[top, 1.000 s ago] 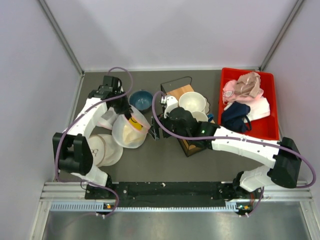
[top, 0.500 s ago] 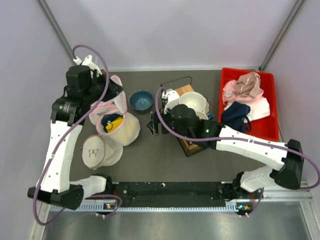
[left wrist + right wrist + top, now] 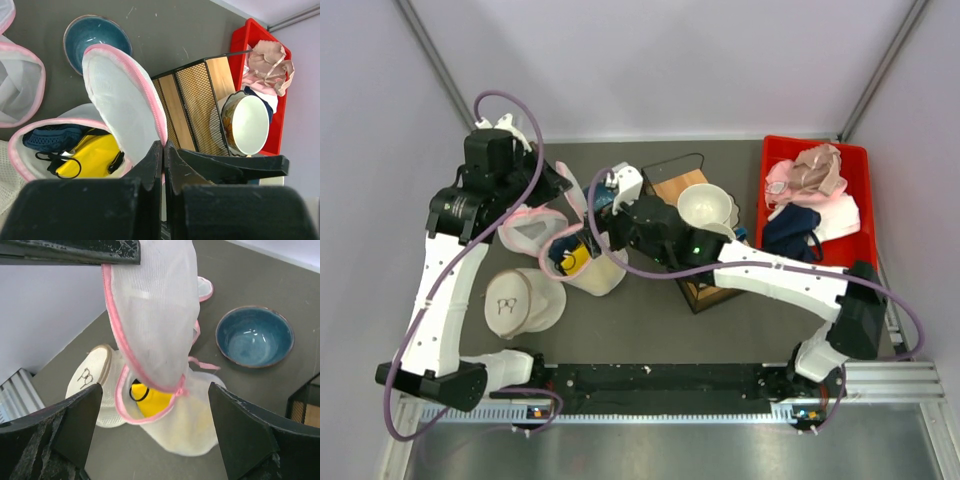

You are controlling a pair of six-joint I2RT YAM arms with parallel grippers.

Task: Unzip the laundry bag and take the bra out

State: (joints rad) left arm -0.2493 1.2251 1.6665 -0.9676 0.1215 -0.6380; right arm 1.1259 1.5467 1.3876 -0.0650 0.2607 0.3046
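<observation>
Inside the open laundry bag (image 3: 125,95) lies the bra (image 3: 91,157).

— What do your arms look like from above?
— Your left arm (image 3: 438,295) and right arm (image 3: 790,287) have white shells and bulky black joints (image 3: 863,322). A purple cable (image 3: 500,94) loops along each.
— And up close?
— Your fingers (image 3: 145,172) are matte black and flat-sided, with edges scuffed grey.

The right gripper (image 3: 155,389) is hovering with fingers spread wide above the laundry bag (image 3: 150,315), whose pink-trimmed mesh flap is being held up, exposing the yellow bra (image 3: 150,399), near a blue bowl (image 3: 255,337).
</observation>
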